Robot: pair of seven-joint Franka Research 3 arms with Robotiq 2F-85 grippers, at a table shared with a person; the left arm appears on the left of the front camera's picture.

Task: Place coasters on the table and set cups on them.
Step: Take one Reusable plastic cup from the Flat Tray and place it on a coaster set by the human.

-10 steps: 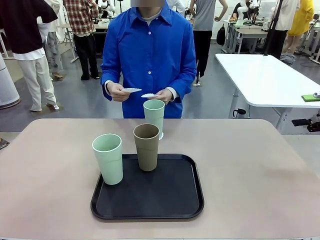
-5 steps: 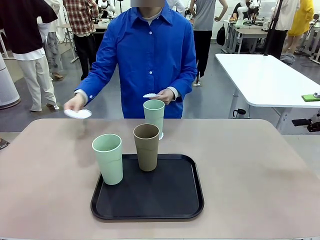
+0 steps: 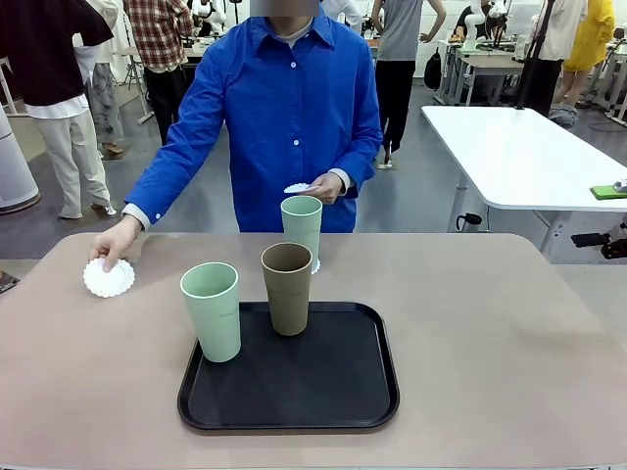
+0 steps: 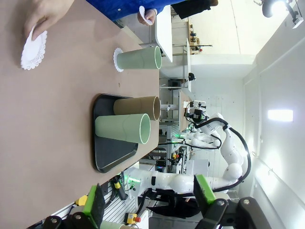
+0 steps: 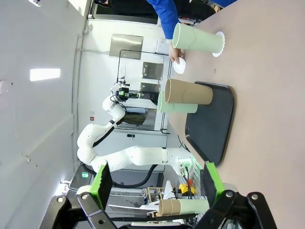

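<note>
Coasters, left one [image 3: 109, 278]: not yet flat on the desk [image 3: 509, 323] near its left edge; the person's reaching hand [image 3: 116, 243] still holds its far rim.
Left fingers [image 4: 204, 191]: spread wide and holding nothing, well back from everything on the desk.
Near mint cup [image 3: 212, 311]: stands upright at the left side of the black tray [image 3: 294, 397], mouth up. Of the cups we see, it is the closest to the bare coaster, which is to its left.
Brown cup [image 3: 287, 288]: upright at the tray's far edge, just right of the near mint cup and not touching it.
Far mint cup [image 3: 302, 228]: upright beyond the tray, standing on a second coaster [image 3: 315, 265] whose lace rim shows at its base.
Third coaster [image 3: 296, 187]: held in the air in the person's other hand [image 3: 323, 186], above the far mint cup.
Right fingers [image 5: 213, 181]: spread wide and empty, also well back.
What the move turns on: we judge the near mint cup goes leftward onto the bare coaster. Its long axis is vertical, so a grip would come from the side, and the left arm is on the nearer side.
</note>
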